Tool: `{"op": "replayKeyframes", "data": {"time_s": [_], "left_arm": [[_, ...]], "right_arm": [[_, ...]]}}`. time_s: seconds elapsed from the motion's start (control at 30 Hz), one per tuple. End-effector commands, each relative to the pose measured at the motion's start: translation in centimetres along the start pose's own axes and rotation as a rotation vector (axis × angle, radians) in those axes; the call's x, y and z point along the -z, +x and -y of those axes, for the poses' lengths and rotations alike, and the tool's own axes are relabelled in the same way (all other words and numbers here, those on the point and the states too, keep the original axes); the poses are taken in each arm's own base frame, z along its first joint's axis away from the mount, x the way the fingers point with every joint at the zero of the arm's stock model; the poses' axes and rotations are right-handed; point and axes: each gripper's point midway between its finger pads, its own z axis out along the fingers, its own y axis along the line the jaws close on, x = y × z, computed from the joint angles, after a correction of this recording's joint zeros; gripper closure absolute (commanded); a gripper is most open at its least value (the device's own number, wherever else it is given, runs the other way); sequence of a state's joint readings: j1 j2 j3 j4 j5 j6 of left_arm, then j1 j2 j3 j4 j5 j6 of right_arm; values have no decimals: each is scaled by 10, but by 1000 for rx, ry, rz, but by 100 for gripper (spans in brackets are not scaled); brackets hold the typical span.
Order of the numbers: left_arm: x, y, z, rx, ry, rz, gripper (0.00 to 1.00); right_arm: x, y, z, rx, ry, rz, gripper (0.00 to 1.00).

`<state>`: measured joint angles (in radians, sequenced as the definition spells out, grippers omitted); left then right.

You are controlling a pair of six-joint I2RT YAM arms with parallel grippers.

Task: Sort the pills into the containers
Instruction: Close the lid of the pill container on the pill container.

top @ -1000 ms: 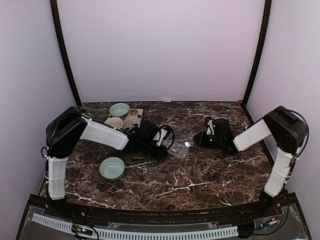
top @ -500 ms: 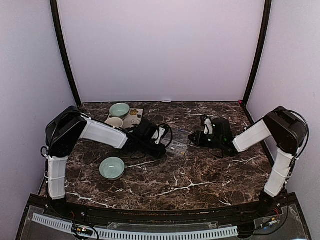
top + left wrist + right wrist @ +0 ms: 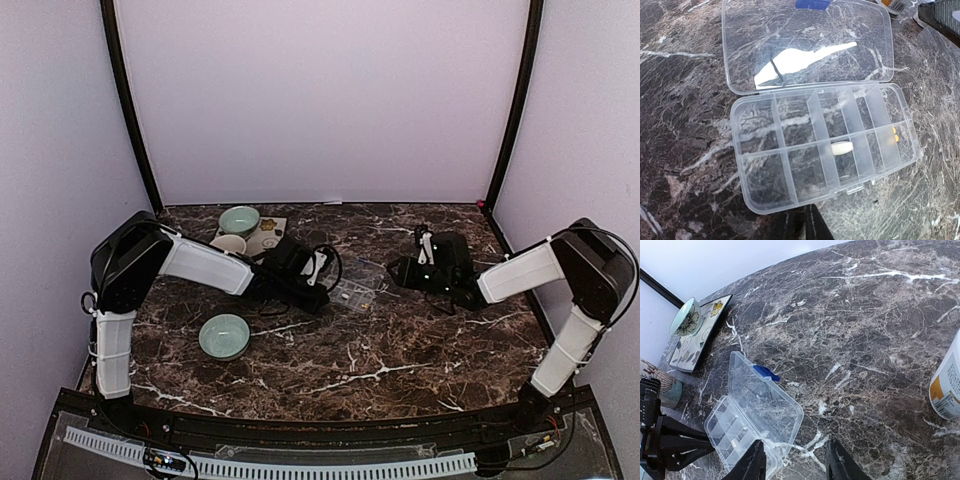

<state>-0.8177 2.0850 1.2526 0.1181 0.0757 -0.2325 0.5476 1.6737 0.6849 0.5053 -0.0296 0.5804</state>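
The clear pill organiser (image 3: pixel 825 150) lies open on the marble, its lid (image 3: pixel 805 45) folded flat behind it. One compartment holds a white oblong pill (image 3: pixel 842 148) and another holds two small yellow pills (image 3: pixel 895 134). My left gripper (image 3: pixel 812 225) is slightly open, its tip at the box's near edge. In the top view the left gripper (image 3: pixel 325 290) sits just left of the box (image 3: pixel 358 285). My right gripper (image 3: pixel 796 465) is open and empty, hovering to the right of the box (image 3: pixel 740 432); it also shows in the top view (image 3: pixel 398 272).
A white bottle with an orange label (image 3: pixel 947 385) stands at the right. A pale green bowl (image 3: pixel 240 220) sits on a patterned tray (image 3: pixel 268 236) at the back left, beside a cream cup (image 3: pixel 228 245). Another green bowl (image 3: pixel 224 335) sits near the front left.
My right gripper has risen a little and opened wider, and its elbow has swung outward. My left gripper has shifted slightly left.
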Motion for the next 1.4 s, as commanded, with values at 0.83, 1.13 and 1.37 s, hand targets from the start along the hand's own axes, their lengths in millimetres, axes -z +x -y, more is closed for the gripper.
{"op": "replayKeyframes", "data": {"time_s": [0.83, 1.13, 1.37], "left_arm": [[-11, -11, -24, 0, -42, -23, 90], [-13, -14, -26, 1, -42, -22, 90], [-13, -16, -24, 4, -34, -19, 90]], "right_arm": [[-36, -2, -22, -51, -281, -59, 51], [-22, -4, -38, -27, -347, -59, 51], [-22, 8, -48, 21, -351, -96, 51]]}}
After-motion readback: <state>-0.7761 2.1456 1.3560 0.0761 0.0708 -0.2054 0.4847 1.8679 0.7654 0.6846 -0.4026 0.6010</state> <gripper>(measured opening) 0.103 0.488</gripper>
